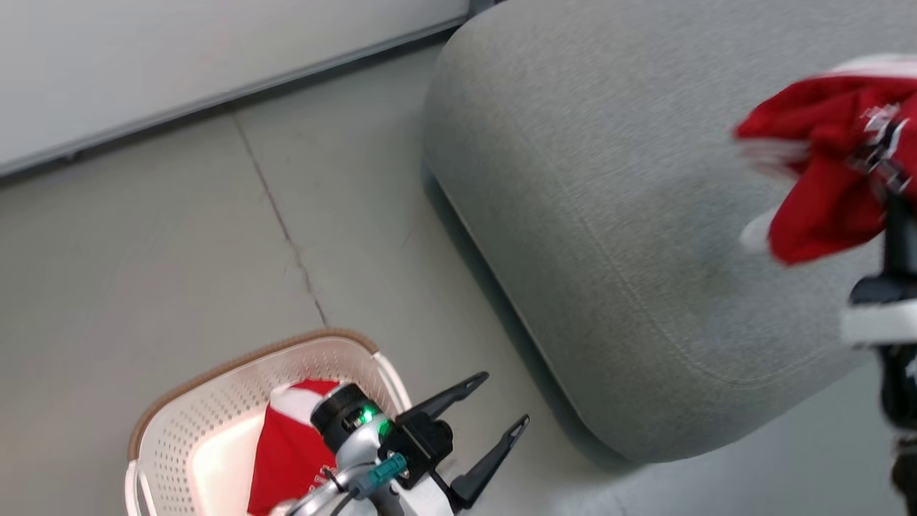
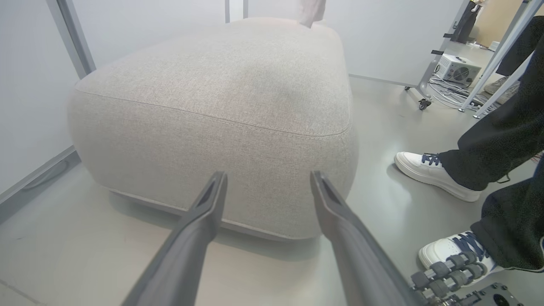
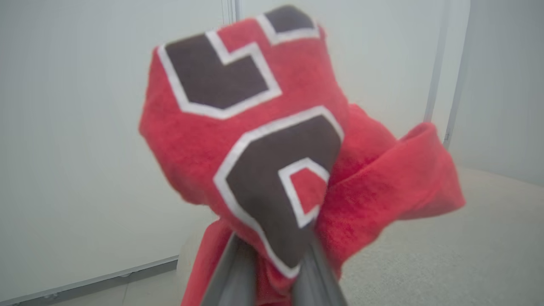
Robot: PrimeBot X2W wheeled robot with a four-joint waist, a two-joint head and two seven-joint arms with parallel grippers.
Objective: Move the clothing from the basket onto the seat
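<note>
We are clenching the right fingers (image 3: 231, 276) on the numbered garment (image 3: 263, 170), bunched beyond their tips over the seat (image 1: 609, 215); the left fingers (image 2: 191, 242) are standing released. A thin pinch could slip, dropping it short.

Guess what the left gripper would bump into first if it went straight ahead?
Most likely the side of the grey seat: the open left gripper points right at it. How far is unclear.

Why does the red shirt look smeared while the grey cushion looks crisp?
Head view: the red garment is streaked, likely motion blur. Right wrist view: it looks soft, probably too near the lens. Left wrist view: the seat is sharp, bulged by the wide lens.
</note>
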